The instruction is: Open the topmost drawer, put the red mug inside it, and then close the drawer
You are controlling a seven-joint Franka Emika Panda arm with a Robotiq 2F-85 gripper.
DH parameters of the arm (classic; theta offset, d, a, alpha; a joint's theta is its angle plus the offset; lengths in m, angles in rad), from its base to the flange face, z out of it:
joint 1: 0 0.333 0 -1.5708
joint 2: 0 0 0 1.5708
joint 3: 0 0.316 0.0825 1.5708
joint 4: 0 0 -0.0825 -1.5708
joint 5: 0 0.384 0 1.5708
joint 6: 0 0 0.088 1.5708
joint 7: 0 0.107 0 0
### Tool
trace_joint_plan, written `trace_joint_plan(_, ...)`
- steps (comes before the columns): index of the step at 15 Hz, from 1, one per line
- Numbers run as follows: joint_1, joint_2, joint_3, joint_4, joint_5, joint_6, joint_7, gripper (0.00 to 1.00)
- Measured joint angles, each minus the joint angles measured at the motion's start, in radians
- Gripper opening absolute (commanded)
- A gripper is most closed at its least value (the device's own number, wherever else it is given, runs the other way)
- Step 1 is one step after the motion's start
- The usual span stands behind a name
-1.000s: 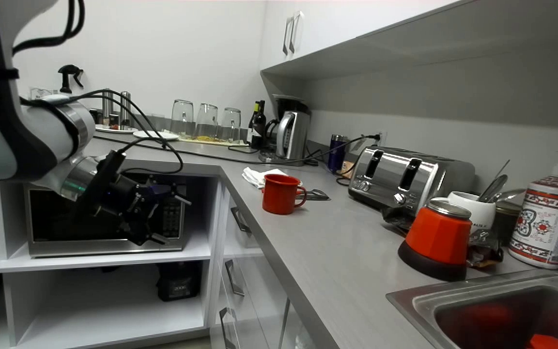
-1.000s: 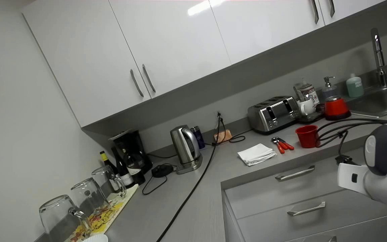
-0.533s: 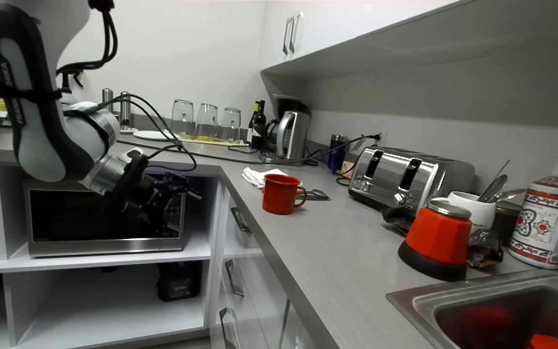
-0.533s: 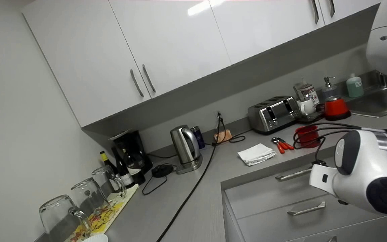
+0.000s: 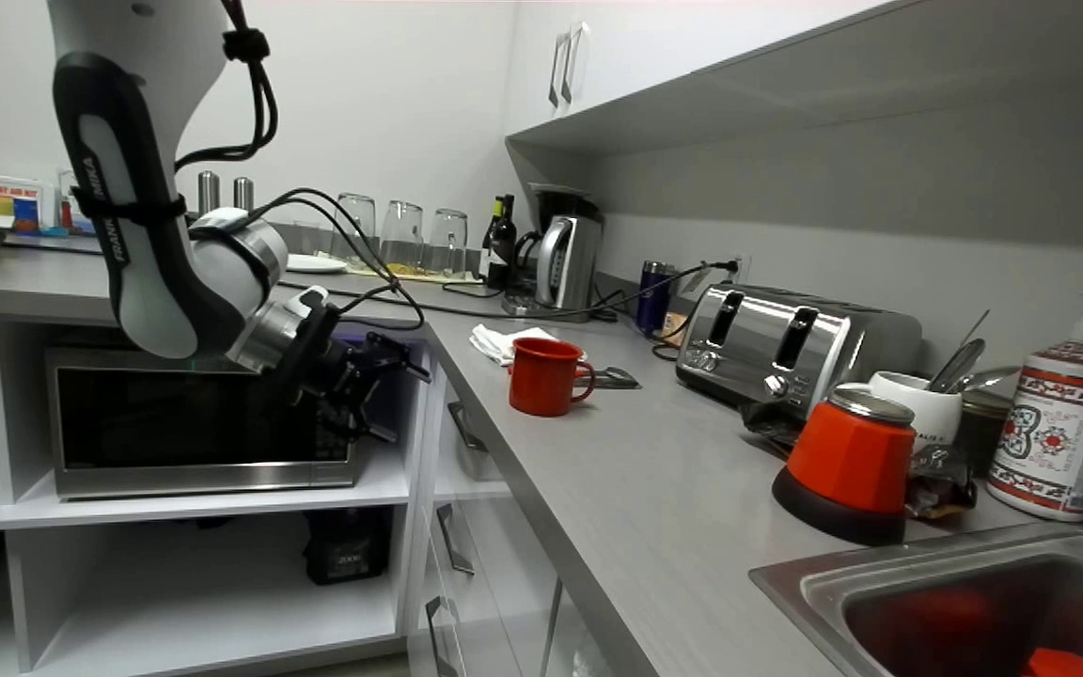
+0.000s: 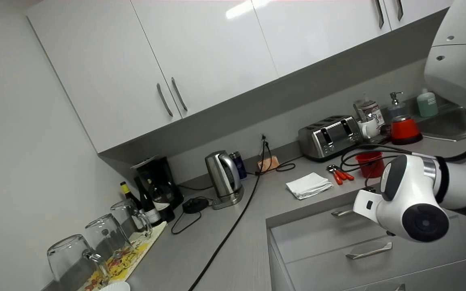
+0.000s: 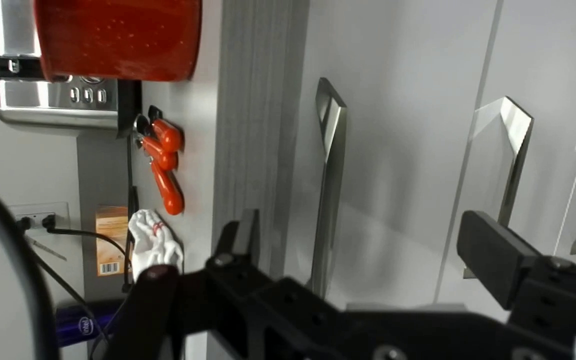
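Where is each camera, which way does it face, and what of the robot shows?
An exterior view: by the sink, facing along the countertop toward the kettle; arm and open hand show.
An exterior view: tilted, near the glass mugs, facing the wall cabinets and toaster; arm shows, hand hidden.
Wrist view: behind the hand, turned sideways, facing the topmost drawer; fingers show.
Shared by both exterior views: kettle, toaster, red mug; the wrist view partly shows the last two.

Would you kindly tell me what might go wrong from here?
In the wrist view, the open tool overlaps the second drawer's handle, so it might snag there while reaching for the topmost drawer's handle. The red mug stands near the counter's edge, where a bump could knock it off.
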Motion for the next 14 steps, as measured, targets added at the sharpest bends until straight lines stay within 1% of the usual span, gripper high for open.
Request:
trace_joint_plan(2,0.0,0.003,0.0,0.001,0.0,0.0,0.0,1.0)
trace_joint_plan(4,0.008,0.004,0.0,-0.001,-0.017,-0.021,0.031,1.0)
trace_joint_plan(6,0.034,0.012,0.0,-0.003,-0.062,-0.072,0.075,1.0)
trace_joint_plan(10,0.109,0.059,0.002,-0.003,-0.163,-0.209,0.144,1.0)
trace_joint_plan(12,0.138,0.095,0.004,0.003,-0.186,-0.275,0.161,1.0)
trace_joint_plan(14,0.149,0.133,0.007,0.018,-0.188,-0.325,0.177,1.0)
